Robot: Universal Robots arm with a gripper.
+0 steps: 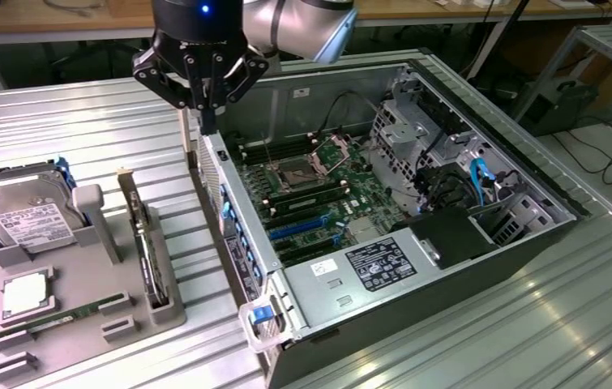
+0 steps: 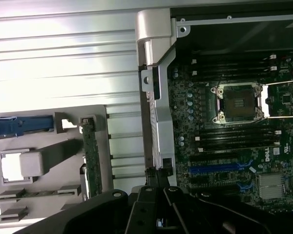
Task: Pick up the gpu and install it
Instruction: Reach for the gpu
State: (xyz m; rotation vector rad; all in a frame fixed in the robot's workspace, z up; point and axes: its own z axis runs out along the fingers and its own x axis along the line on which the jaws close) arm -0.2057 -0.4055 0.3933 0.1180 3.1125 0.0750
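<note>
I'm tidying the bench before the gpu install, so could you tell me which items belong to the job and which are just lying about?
Job: gpu in the grey holder, shut gripper, open computer case, blue motherboard slots.
Lying about: hard drive, memory stick.

Thin dark gpu (image 1: 150, 251) upright on its long edge in the grey tray (image 1: 89, 279), beside the open computer case (image 1: 392, 312)

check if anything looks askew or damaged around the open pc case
Nothing looks damaged or spilled. One oddity: the square processor socket on the green motherboard has its metal retention frame flipped open. The thin dark gpu stands on edge in the grey tray.
</note>
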